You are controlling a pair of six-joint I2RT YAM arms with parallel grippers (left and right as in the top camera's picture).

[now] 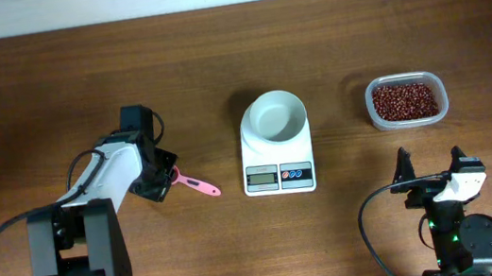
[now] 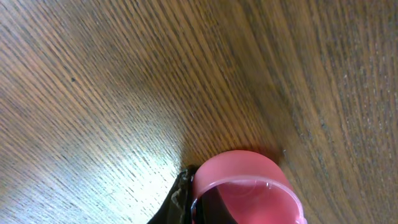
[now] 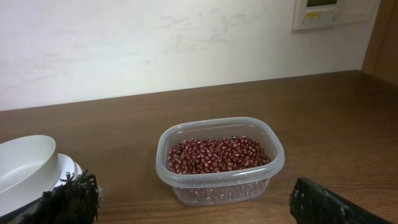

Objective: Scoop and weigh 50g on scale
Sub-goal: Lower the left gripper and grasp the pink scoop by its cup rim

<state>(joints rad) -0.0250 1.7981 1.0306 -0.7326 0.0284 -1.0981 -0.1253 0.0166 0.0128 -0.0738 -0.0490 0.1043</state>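
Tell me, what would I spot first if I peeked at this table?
Probably the clear tub full of dark red beans, on the right side of the brown table. Next comes the white scale in the middle, with its empty round bowl on top. Left of it lies the pink scoop, pinched by the left gripper.

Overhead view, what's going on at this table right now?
The left gripper is shut on a pink scoop down at the table, left of the scale. The scale's bowl is empty, and the beans all sit in the clear tub on the right. The right gripper hangs open near that tub.
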